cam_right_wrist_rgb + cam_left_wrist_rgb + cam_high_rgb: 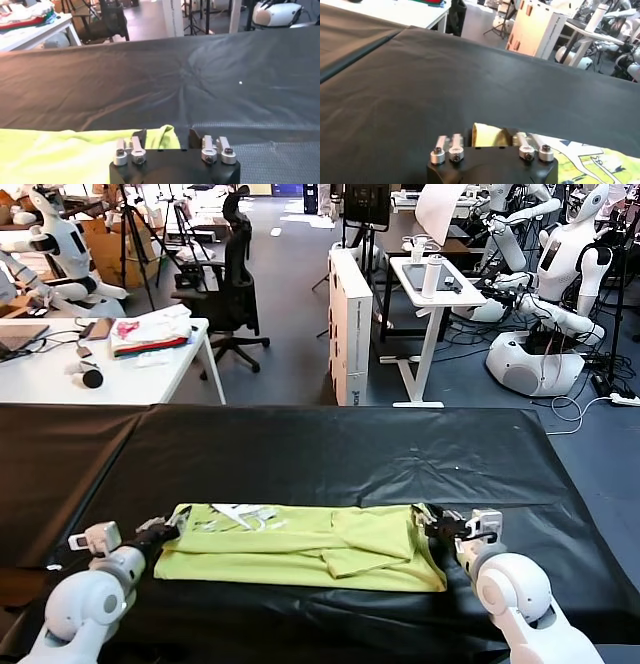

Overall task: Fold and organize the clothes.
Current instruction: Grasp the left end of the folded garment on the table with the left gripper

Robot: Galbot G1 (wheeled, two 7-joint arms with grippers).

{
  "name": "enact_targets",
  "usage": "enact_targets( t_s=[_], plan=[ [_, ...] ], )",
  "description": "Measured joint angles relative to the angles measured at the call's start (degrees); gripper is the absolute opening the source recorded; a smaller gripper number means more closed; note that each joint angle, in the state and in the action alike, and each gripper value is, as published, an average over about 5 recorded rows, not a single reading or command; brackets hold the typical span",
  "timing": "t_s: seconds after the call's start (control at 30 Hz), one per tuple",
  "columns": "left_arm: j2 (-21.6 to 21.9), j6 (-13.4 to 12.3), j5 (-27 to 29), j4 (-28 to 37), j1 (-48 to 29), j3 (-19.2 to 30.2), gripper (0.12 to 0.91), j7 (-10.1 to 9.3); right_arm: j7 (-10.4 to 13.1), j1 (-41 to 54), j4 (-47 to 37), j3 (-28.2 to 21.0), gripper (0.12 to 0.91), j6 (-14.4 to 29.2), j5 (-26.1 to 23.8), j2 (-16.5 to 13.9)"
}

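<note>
The lime yellow-green T-shirt [300,549] lies folded into a long strip across the near part of the black table [330,454], with its white graphic [245,517] near its left end. My left gripper [165,531] is at the shirt's left end. In the left wrist view the left gripper [491,137] is open with a corner of the shirt [487,135] between its jaws. My right gripper [430,529] is at the shirt's right end. In the right wrist view the right gripper [168,137] is open with a raised fold of the shirt [162,137] between its jaws.
Behind the black table, a white desk [60,379] at the back left holds a pink, white and red pile of folded garments [150,332]. An office chair [228,284], a white cabinet [350,324], a small white table [435,294] and other robots [560,284] stand farther back.
</note>
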Motion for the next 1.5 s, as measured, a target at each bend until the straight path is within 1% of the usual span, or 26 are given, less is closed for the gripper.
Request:
enact_targets(
  t_s=[0.03,0.13,0.37,0.47,0.57,0.6,0.67,0.7,0.73,0.77,0.8,0.83,0.87,0.9,0.93,0.97,1.0,1.03,1.1,1.13,1.2,1.27,1.3,1.37,1.43,1.5],
  plan=[
    [0.0,0.0,0.0,0.0,0.0,0.0,0.213,0.0,0.1,-0.1,0.0,0.0,0.139,0.3,-0.1,0.2],
    [0.1,0.0,0.0,0.0,0.1,-0.1,0.186,0.0,0.5,-0.3,0.0,0.2,0.139,1.1,-0.2,0.7],
    [0.1,-0.2,-0.3,0.3,0.0,-0.9,0.164,0.01,1.5,-0.7,-0.4,1.2,0.139,2.4,-0.5,1.8],
    [0.2,-0.3,-0.4,0.5,0.0,-1.2,0.162,0.02,1.5,-0.7,-0.7,1.3,0.139,3.1,-0.3,2.2],
    [0.2,-0.6,-0.4,0.7,0.0,-1.3,0.162,0.1,0.3,-1.0,-0.6,1.3,0.143,4.2,0.3,2.4],
    [0.2,-0.7,-0.4,0.7,0.0,-1.3,0.162,0.17,-0.4,-1.1,-0.4,1.4,0.16,4.8,0.4,2.3],
    [0.1,-1.1,-0.3,0.7,0.0,-1.3,0.167,0.35,-2.5,-1.6,0.0,1.5,0.231,6.5,0.5,2.0],
    [0.1,-1.4,-0.2,0.7,0.0,-1.3,0.189,0.51,-3.6,-1.9,0.4,1.6,0.284,7.6,0.4,1.8],
    [0.0,-1.7,0.0,0.6,0.1,-1.3,0.211,0.68,-4.8,-2.2,0.7,1.8,0.355,8.8,0.2,1.5],
    [0.0,-2.0,0.1,0.6,0.1,-1.3,0.252,0.84,-5.9,-2.5,1.1,1.9,0.412,10.1,0.0,1.2],
    [-0.1,-2.4,0.3,0.6,0.1,-1.3,0.313,0.97,-6.9,-2.8,1.5,2.1,0.468,11.5,-0.2,0.9],
    [0.0,-2.7,0.4,0.5,0.1,-1.3,0.368,1.0,-7.9,-3.2,1.9,2.3,0.544,12.9,-0.5,0.5],
    [0.0,-2.9,0.6,0.5,0.0,-1.3,0.425,0.83,-8.8,-3.6,2.3,2.6,0.601,14.5,-0.7,0.1],
    [0.1,-2.9,0.7,0.6,0.0,-1.3,0.5,0.55,-9.6,-4.1,2.8,2.8,0.658,16.0,-0.9,-0.3],
    [0.3,-2.8,0.8,0.6,-0.1,-1.5,0.557,0.17,-10.5,-4.6,3.2,3.1,0.729,17.7,-1.0,-0.8],
    [0.6,-2.6,0.7,0.7,-0.1,-1.6,0.614,-0.25,-11.4,-5.2,3.7,3.4,0.782,19.4,-1.2,-1.3],
    [0.9,-2.3,0.5,0.7,-0.2,-1.9,0.69,-0.63,-12.3,-5.9,4.3,3.7,0.821,21.3,-1.4,-2.0],
    [1.2,-2.0,0.1,0.7,-0.2,-2.2,0.746,-0.9,-13.3,-6.7,4.8,4.0,0.862,23.2,-1.6,-2.7],
    [2.3,-1.7,-1.4,0.7,0.1,-2.8,0.841,-0.93,-15.4,-8.7,5.7,4.7,0.893,27.7,-2.3,-4.2],
    [3.0,-1.7,-2.5,0.6,0.4,-3.1,0.871,-0.52,-16.6,-10.0,6.0,5.1,0.901,30.3,-2.8,-5.1],
    [5.1,-1.7,-5.8,0.5,1.4,-4.0,0.898,1.17,-18.6,-12.5,6.3,5.8,0.905,35.8,-4.0,-6.7],
    [7.8,-0.8,-10.0,0.6,2.8,-5.1,0.904,3.7,-20.6,-15.3,6.6,6.6,0.907,41.6,-5.3,-7.9],
    [9.3,0.1,-12.4,0.8,3.6,-5.7,0.906,4.93,-21.6,-16.7,6.9,7.0,0.907,44.1,-5.8,-8.3],
    [12.2,2.8,-17.4,1.4,4.8,-7.1,0.907,7.04,-23.4,-19.6,7.5,8.2,0.907,48.7,-6.8,-8.7],
    [14.8,5.8,-22.5,2.1,5.5,-8.5,0.907,8.46,-24.8,-22.4,7.9,9.6,0.907,52.1,-7.4,-8.8],
    [16.9,7.9,-26.8,3.0,5.7,-9.8,0.907,9.57,-25.7,-24.7,8.0,10.9,0.907,54.4,-7.6,-8.7]
  ],
)
